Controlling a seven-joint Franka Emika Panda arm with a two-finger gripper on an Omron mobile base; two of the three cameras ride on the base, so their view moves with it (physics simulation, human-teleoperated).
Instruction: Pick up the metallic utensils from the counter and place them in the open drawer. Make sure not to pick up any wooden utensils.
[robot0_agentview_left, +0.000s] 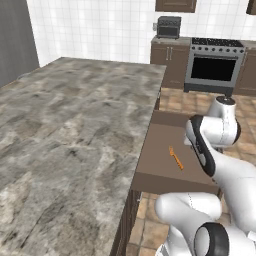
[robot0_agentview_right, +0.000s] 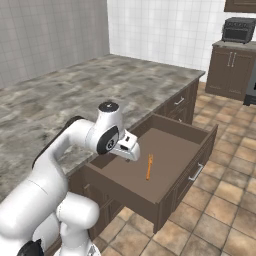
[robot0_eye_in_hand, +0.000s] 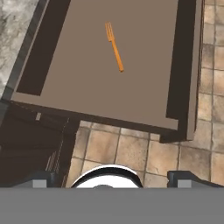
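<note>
1. The orange fork (robot0_eye_in_hand: 114, 47) lies flat on the floor of the open drawer (robot0_agentview_right: 205, 145), roughly mid-floor and apart from every wall. From these pictures, that half of the task looks done.

2. The gripper (robot0_eye_in_hand: 112, 175) hangs above the drawer's end nearest the robot, looking down past that wall to the tiled floor. Its two finger tips stand far apart at the bottom corners of the hand view, with nothing between them: wide and empty.

3. From the gripper, the fork lies ahead and below, deeper into the drawer. Its long axis runs nearly away from the hand, tines (robot0_eye_in_hand: 108, 27) at the far end, leaning slightly toward the counter side.

4. In the right base view the wrist sits over the drawer corner closest to the counter (robot0_agentview_right: 60, 100), and the fork (robot0_agentview_right: 149, 166) lies just beyond it.

5. The stretch of grey marbled counter (robot0_agentview_left: 65, 130) seen in both base views carries no utensil. Where the black knife is cannot be told from these pictures, nor can the wooden spoon's place.

6. The coming move therefore probably turns on direction: the hand must swing away from the drawer, toward the counter on the robot's left, and the base may have to drive to find the knife.
</note>
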